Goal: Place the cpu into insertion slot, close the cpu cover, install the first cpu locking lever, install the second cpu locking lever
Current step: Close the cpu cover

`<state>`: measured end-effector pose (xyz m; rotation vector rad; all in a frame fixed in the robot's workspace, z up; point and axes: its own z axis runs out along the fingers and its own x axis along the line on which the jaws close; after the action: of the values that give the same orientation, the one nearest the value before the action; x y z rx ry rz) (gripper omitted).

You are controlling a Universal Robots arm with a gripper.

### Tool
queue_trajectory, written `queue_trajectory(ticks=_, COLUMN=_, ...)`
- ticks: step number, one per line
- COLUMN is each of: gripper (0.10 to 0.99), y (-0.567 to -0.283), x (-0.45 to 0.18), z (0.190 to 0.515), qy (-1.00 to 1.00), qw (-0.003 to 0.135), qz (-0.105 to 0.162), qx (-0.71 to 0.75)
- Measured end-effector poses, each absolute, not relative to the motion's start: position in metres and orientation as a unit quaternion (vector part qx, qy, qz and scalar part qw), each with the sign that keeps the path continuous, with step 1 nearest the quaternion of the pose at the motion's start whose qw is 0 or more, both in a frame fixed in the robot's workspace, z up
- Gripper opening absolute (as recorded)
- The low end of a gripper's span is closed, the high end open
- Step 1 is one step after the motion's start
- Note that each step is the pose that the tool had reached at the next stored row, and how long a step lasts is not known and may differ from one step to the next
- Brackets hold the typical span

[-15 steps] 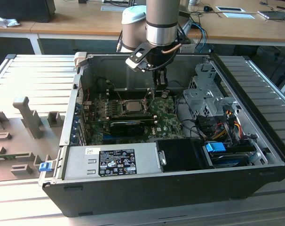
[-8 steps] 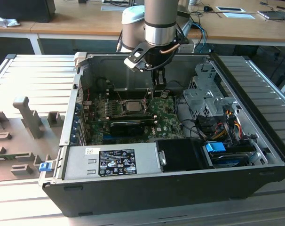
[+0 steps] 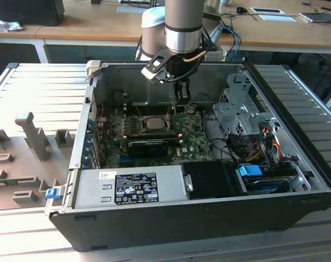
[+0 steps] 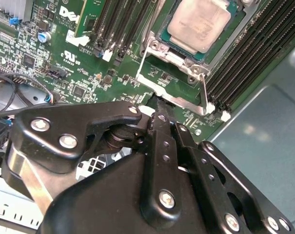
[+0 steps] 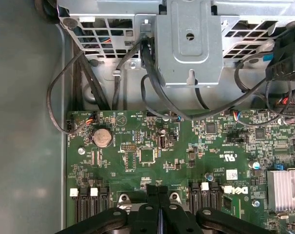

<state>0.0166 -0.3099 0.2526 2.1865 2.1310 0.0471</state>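
Motherboard bears cpu near tool.

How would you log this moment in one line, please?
cpu: seated | cpu cover: raised open beside cpu | claw: shut, tip by cover's edge | locking lever: latch state unclear

Gripper low over green motherboard, black fingers pressed together, tips touching. Tips sit between two banks of black slots with white latches. Round silver coin battery in holder near board corner. Small square chip near board middle. Finned silver heatsink at board edge, well apart from battery. Grey metal bracket beyond board; black cables loop from it onto board. Grey case floor beside board.
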Motion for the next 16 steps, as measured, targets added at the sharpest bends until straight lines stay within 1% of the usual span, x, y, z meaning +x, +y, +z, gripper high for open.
queue_trajectory(ticks=16, gripper=0.106, y=-0.3099, x=0.0061, z=0.2526, qy=0.697, qw=0.044, qz=0.015, qx=0.715)
